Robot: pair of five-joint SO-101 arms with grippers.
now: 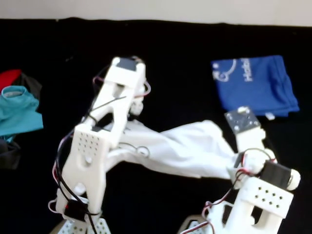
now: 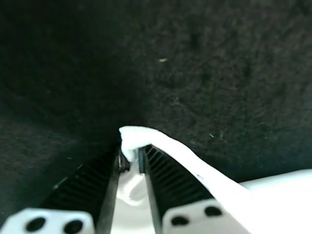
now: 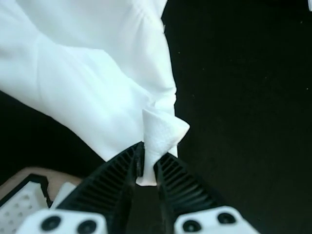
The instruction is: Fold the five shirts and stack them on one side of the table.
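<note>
One white shirt [image 1: 180, 146] stretched over black table [image 1: 170, 58], left gripper [image 2: 130, 158] clamped on one end, right gripper [image 3: 146, 165] clamped on other.

PLACE: you're at a robot test bench, lab-like | SIGNS: two white arms [image 1: 92, 146] with bare wires [image 1: 57, 168], white shirt [image 1: 180, 146] strung between them | table [image 1: 195, 44] under black cloth, blue shirt [image 1: 256, 85] lying on it | plain pale wall [image 1: 195, 9] behind

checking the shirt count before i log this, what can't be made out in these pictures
High view: the left arm covers one end of the white shirt.
High view: the teal shirt and red cloth run off the edge; how many shirts lie there is unclear.
</note>
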